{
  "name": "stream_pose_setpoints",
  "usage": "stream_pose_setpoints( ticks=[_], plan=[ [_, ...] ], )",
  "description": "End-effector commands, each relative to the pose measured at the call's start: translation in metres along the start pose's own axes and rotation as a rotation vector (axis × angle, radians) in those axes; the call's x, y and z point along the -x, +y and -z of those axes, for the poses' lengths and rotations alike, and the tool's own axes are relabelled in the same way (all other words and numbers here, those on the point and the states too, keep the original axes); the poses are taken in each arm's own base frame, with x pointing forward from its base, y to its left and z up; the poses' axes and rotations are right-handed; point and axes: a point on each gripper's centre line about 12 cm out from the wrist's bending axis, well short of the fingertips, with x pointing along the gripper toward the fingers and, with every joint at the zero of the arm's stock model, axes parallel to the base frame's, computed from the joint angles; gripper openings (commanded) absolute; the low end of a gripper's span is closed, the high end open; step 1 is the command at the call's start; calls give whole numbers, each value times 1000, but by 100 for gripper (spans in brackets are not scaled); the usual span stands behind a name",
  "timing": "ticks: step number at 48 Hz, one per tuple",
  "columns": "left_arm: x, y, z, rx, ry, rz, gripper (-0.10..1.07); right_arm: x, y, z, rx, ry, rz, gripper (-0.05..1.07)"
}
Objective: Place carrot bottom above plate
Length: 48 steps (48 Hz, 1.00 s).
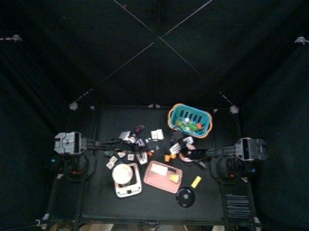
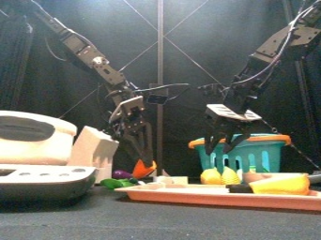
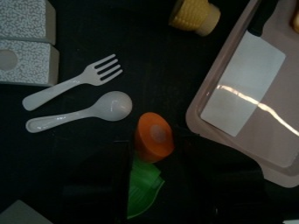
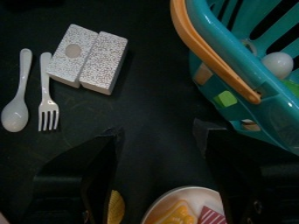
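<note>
Found nearest the left wrist lens: carrot, orange, lying flat on the black table with its green leaf end toward the camera. Noted as off the plate, just beside its pink rim, with a strip of bare table between. Observed left gripper hanging over the carrot, jaws spread wide to either side, clamped on nothing; cannot tell whether touching. Recorded on the carrot's other side a white spoon and white fork, side by side, and beyond them two speckled blocks. Logged a yellow piece near the plate's far corner. Checked right gripper: raised beside the teal basket, jaws parted, nothing held.
</note>
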Motion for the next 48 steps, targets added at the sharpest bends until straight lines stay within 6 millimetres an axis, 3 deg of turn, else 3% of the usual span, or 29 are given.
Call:
stream_pose_setpoints(
  ticks=[1,19,48],
  plan=[
    [6,1,-13,3,-41,2,72,7,-1,-9,-23,-25,-14,95],
    [5,0,-15,2,-55,4,87,6,-2,-9,-22,-23,-10,95],
    [22,-3,-30,1,-141,12,87,4,-1,-7,-18,-18,-8,95]
  ],
)
